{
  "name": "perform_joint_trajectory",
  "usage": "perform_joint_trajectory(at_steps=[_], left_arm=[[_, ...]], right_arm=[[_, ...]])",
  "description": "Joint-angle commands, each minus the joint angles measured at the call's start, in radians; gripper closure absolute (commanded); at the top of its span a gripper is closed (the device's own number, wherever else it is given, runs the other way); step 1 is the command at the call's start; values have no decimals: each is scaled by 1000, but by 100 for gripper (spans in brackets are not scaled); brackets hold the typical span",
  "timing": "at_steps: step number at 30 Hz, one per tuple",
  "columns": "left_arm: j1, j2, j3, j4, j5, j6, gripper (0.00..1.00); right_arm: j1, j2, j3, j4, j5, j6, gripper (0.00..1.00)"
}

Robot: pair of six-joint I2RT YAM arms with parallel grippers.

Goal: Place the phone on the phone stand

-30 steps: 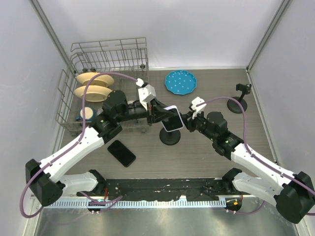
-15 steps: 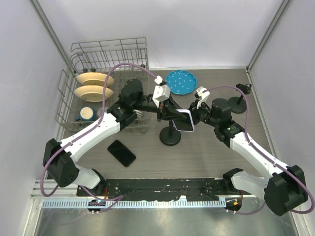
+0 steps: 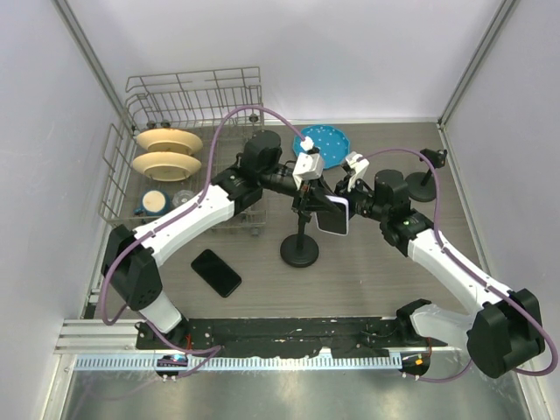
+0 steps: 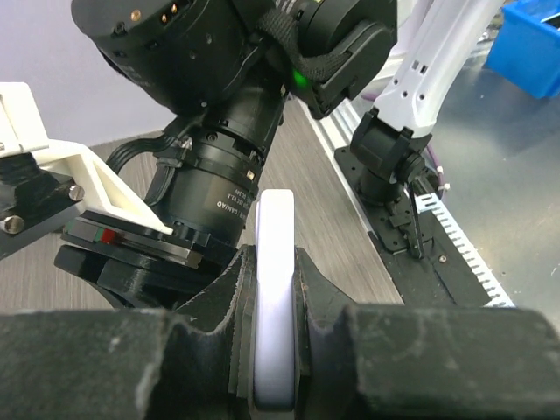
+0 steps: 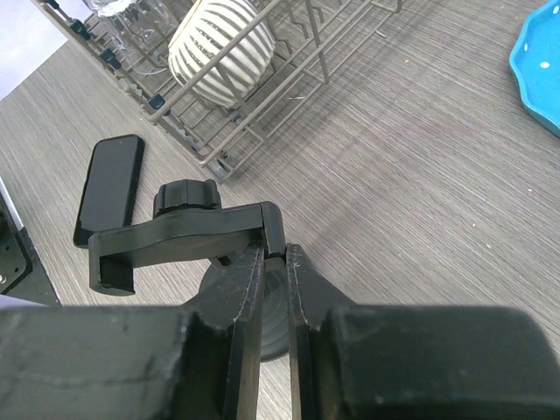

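Note:
My left gripper (image 3: 308,199) is shut on a phone in a white case (image 3: 333,215) and holds it in the air, just right of the black phone stand's post (image 3: 303,229). In the left wrist view the phone (image 4: 276,289) shows edge-on between the fingers (image 4: 223,306). My right gripper (image 3: 346,207) is shut on the end of the stand's black clamp arm (image 5: 179,238), above the round base (image 5: 262,328). The stand's base (image 3: 300,252) rests on the table. The phone's screen side is hidden from the wrist cameras.
A second black phone (image 3: 216,272) lies flat on the table left of the stand, also in the right wrist view (image 5: 109,188). A wire dish rack (image 3: 188,96) holds plates and a striped bowl (image 5: 221,39). A blue plate (image 3: 320,145) and another stand (image 3: 423,177) are at the back.
The left gripper has moved right, carrying the white phone from above the stand's base to its right side. The left arm has stretched out further.

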Motion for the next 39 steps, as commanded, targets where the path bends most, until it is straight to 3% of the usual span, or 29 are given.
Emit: perform_joint_trajectory(at_steps=[1, 11, 18, 22, 28, 35, 39], left_arm=[[-3, 19, 99, -127, -67, 189, 100], [-3, 57, 133, -261, -153, 337, 100], [-3, 136, 249, -371, -100, 370, 100], [-1, 174, 332, -512, -83, 416, 100], [4, 205, 374, -549, -59, 415, 100], [22, 153, 262, -440, -167, 416, 100], [30, 160, 277, -431, -141, 409, 100]], right_arm=[[-1, -21, 37, 18, -38, 19, 99], [1, -56, 3, 42, -52, 13, 99], [1, -61, 5, 31, -107, -13, 99], [1, -61, 12, 21, -124, -36, 99], [2, -66, 2, 27, -124, -47, 99], [4, -81, -20, 51, -124, -40, 99], [2, -72, -21, 65, -142, -34, 99]])
